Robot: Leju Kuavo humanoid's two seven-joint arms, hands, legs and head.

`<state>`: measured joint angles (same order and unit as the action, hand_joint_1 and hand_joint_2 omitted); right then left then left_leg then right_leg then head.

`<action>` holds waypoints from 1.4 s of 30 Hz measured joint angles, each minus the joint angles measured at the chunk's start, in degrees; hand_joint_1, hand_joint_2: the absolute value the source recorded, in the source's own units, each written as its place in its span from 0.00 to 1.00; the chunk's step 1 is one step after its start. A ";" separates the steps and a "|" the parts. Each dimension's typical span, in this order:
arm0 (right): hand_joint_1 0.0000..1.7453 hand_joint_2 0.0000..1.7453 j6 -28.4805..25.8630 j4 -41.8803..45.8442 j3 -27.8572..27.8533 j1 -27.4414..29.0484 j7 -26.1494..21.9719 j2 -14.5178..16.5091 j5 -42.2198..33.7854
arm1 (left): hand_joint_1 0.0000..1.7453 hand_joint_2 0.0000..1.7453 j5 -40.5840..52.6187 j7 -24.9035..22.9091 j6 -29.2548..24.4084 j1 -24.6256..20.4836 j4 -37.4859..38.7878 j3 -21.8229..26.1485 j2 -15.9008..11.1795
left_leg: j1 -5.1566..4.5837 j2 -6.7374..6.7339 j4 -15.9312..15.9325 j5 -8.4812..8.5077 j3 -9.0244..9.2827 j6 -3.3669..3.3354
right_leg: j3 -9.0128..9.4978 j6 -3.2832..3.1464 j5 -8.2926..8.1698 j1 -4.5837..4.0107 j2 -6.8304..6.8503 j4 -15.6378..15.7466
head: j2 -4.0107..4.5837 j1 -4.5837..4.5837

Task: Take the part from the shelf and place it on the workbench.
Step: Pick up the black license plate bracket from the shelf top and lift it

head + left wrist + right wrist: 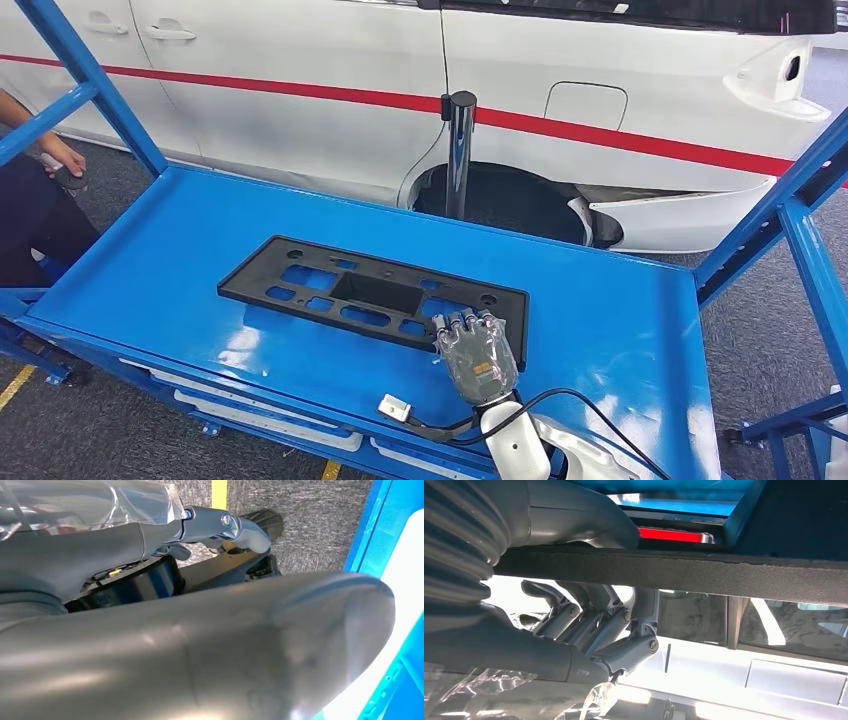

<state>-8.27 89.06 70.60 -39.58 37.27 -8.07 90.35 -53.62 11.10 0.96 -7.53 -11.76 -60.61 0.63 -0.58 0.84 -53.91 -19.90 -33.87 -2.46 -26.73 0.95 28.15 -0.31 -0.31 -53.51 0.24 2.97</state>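
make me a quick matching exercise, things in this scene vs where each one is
Things:
1. flat black plastic part with cutouts
2. right hand
3. black upright post
4. white car with a red stripe

Places:
a. behind the blue metal shelf
b. standing at the shelf's far edge
c. held above the shelf top
d. on the part's near right edge

Pairs: 1-c, 2-d, 3-b, 4-a

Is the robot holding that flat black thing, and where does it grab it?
Yes. The right hand grips the flat black plastic panel by its near edge, at the right end, thumb on one face, fingers on the other.
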 joint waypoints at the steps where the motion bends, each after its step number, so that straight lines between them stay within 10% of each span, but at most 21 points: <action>1: 1.00 1.00 -0.05 0.11 -0.01 0.00 0.23 -0.01 -0.01 | 0.00 0.00 -0.01 0.01 -0.02 0.00 0.00 0.00 0.00 | 0.00 0.00 0.00 0.00 0.00 0.00 | 0.00 0.00 0.00 0.00 0.00 0.00 | 0.00 0.00; 9: 1.00 1.00 -3.03 3.95 -3.21 2.71 -1.60 -1.19 -1.59 | 0.00 0.00 -0.80 0.07 -0.62 0.05 0.00 0.00 0.02 | 0.00 0.00 -0.02 0.00 0.00 0.00 | -0.02 0.00 0.00 0.01 0.01 0.01 | 0.00 0.02; 22: 1.00 1.00 -24.41 21.13 -23.76 15.99 -13.76 -3.48 -23.19 | 0.00 0.00 -0.87 -0.13 -1.99 0.08 0.00 -0.01 0.32 | 0.00 -0.05 -0.01 -0.01 -0.05 -0.01 | -0.08 -0.01 -0.01 0.01 0.00 0.01 | 0.00 0.00; 30: 1.00 1.00 -25.68 28.54 -29.44 17.06 -15.49 -5.06 -28.51 | 0.00 0.00 0.51 0.42 0.34 0.04 0.02 -0.21 -0.23 | 0.00 -0.07 -0.01 -0.01 -0.05 -0.01 | -0.07 0.00 -0.02 0.01 0.00 0.01 | 0.00 0.00; 36: 1.00 1.00 -27.37 30.24 -30.22 16.54 -21.96 -5.49 -51.62 | 0.00 0.00 0.60 1.72 2.64 0.06 0.01 -0.83 -1.43 | 0.01 -0.07 0.01 0.00 -0.05 0.00 | -0.08 -0.01 -0.02 0.00 0.01 0.00 | 0.00 0.01; 40: 1.00 1.00 -26.38 31.73 -30.55 17.28 -36.25 -5.59 -77.41 | 0.00 1.00 -1.75 5.86 2.79 0.44 0.01 -0.92 -1.74 | 0.01 -0.07 0.00 -0.01 -0.05 0.00 | -0.11 -0.01 -0.01 0.00 0.00 0.01 | 0.00 0.01; 42: 1.00 1.00 -25.53 33.15 -30.57 18.48 -41.79 -5.60 -83.91 | 0.00 1.00 -2.12 13.05 1.26 0.69 -0.03 -0.85 -1.87 | 0.02 -0.06 0.00 -0.01 -0.05 0.00 | -0.12 -0.01 0.00 0.00 0.00 0.01 | 0.00 0.01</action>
<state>-33.80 122.21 40.03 -21.10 -4.52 -13.66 6.44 -55.74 24.14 2.22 -6.84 -11.79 -61.46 -1.24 -0.56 0.78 -53.91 -19.91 -33.92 -2.46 -26.85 0.94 28.15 -0.31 -0.31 -53.49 0.24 2.98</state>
